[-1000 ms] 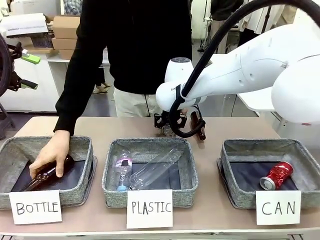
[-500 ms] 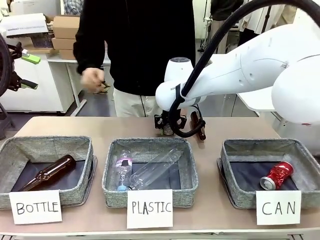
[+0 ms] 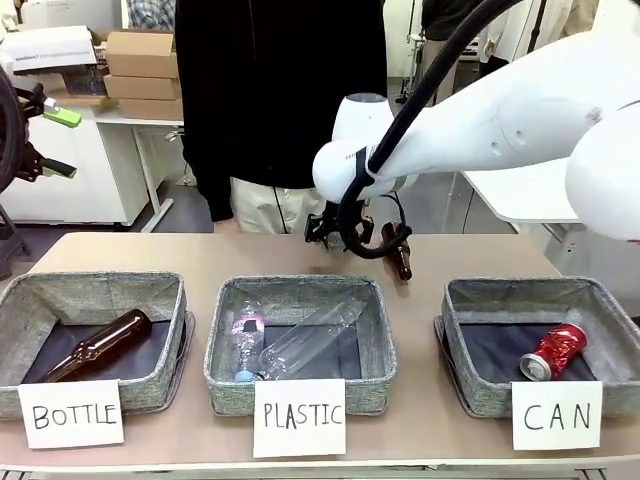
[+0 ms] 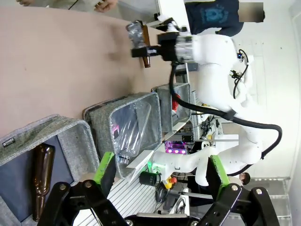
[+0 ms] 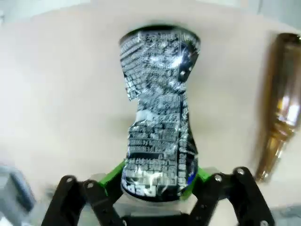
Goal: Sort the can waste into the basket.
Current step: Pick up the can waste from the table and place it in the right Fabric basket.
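Note:
A crushed dark blue and silver can [image 5: 157,117] stands between my right gripper's green pads [image 5: 113,176], and the right gripper [image 5: 157,183] is shut on its lower end. In the front view that gripper [image 3: 330,232] hangs just above the far middle of the table. The left wrist view shows the can [image 4: 135,33] held off the tabletop. A red crushed can [image 3: 553,351] lies in the grey basket [image 3: 452,305] signed CAN at the right. My left gripper [image 4: 160,169] is open with nothing in it, raised at the left edge [image 3: 58,142].
A brown bottle [image 3: 402,256] lies on the table right beside the right gripper. The PLASTIC basket [image 3: 222,350] holds clear bottles and the BOTTLE basket [image 3: 178,335] a brown bottle [image 3: 98,345]. A person in black stands at the far side.
My right gripper has risen from the table with the dark can in it. The person's hand has left the BOTTLE basket and drawn back to the body.

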